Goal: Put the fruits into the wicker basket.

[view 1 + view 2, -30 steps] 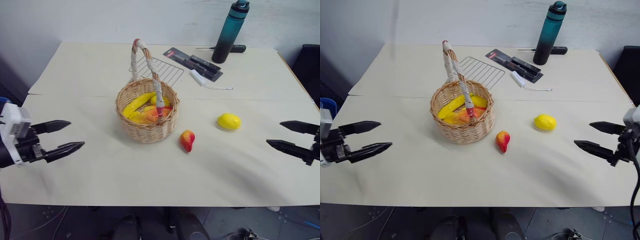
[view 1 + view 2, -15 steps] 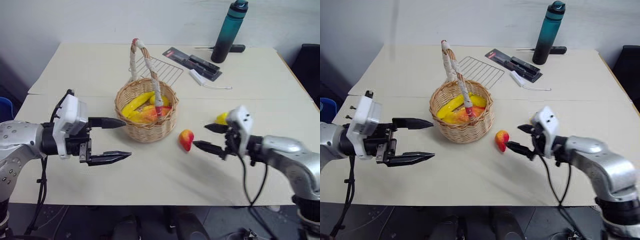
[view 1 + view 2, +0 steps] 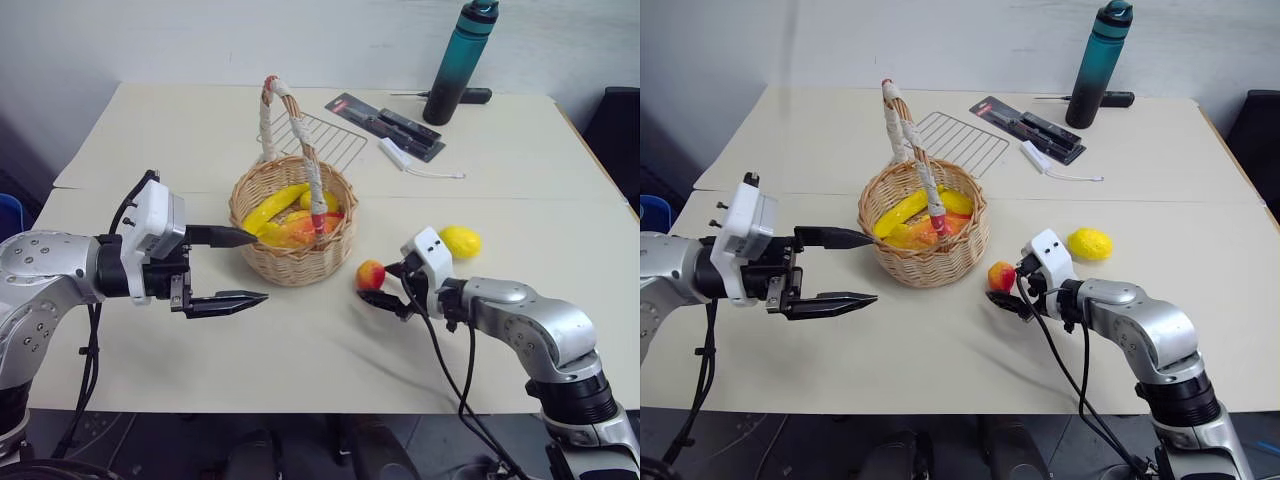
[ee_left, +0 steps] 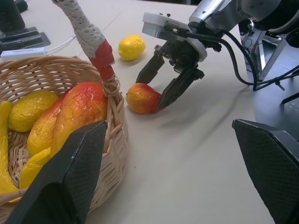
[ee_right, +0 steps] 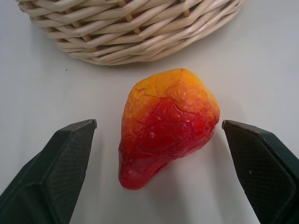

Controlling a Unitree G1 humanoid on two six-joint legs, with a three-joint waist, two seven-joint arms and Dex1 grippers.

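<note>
Both grippers advanced: right gripper (image 5: 156, 154) wide, straddling the mango (image 5: 166, 122); left gripper (image 3: 235, 268) wide beside the basket (image 3: 293, 262).

**Both arms reaching in toward the basket**

The left gripper (image 3: 232, 268) hangs just left of the wicker basket (image 3: 293, 225), fingers spread wide, upper one at the rim. The right gripper (image 3: 388, 284) sits low to the basket's right, fingers wide apart, pointing toward it.

Cream-covered surface (image 3: 300, 370) carries a flat silver wire rack (image 3: 330, 140) at the back, beside it a black blister-packed tool set (image 3: 390, 126), a white cable (image 3: 415, 166), a tall teal water bottle (image 3: 460, 62) and a black pen-like tool (image 3: 462, 97).
</note>
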